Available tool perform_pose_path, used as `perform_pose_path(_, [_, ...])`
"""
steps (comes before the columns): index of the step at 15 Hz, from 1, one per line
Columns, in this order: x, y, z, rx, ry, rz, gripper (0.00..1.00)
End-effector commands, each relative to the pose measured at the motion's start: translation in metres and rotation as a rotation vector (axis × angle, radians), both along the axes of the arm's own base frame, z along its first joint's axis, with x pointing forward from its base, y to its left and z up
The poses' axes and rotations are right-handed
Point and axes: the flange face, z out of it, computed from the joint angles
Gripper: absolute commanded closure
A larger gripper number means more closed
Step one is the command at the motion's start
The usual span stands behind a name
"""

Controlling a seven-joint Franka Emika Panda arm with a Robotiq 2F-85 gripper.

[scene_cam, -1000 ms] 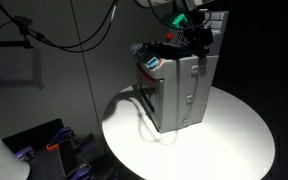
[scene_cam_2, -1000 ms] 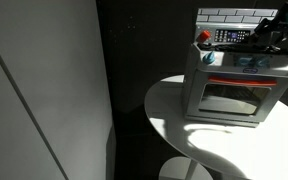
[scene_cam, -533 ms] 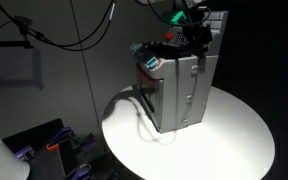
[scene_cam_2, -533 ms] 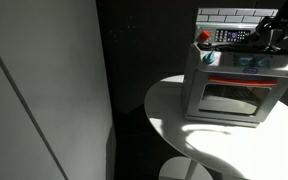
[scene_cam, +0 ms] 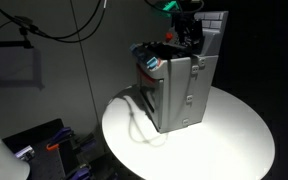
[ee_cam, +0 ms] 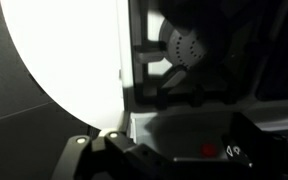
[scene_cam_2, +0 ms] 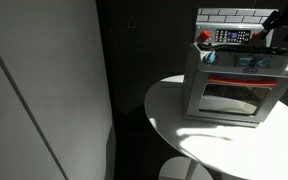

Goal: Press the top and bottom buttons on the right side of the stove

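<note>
Round white table [scene_cam: 234, 140] bears the stove [scene_cam: 182, 92], end effector [scene_cam: 192, 35] over its top.

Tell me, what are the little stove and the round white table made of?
The stove looks like grey moulded plastic with a dull sheen: its side has pressed-in ribs and panels. It could be painted metal, though. The table looks smooth and white, perhaps laminate or painted wood; light glares off its flat top.
</note>
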Motion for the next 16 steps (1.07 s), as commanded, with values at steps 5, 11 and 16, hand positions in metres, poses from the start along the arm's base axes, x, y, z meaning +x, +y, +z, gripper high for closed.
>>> perform_pose_path(5, [-0.043, 0.004, 0.014, 0.113, 0.145, 0.098, 0.00])
perform_pose_path(11, [-0.073, 0.012, 0.036, 0.123, 0.241, 0.172, 0.00])
perform_pose_path(16, [-0.102, 0.018, 0.061, 0.102, 0.271, 0.215, 0.00])
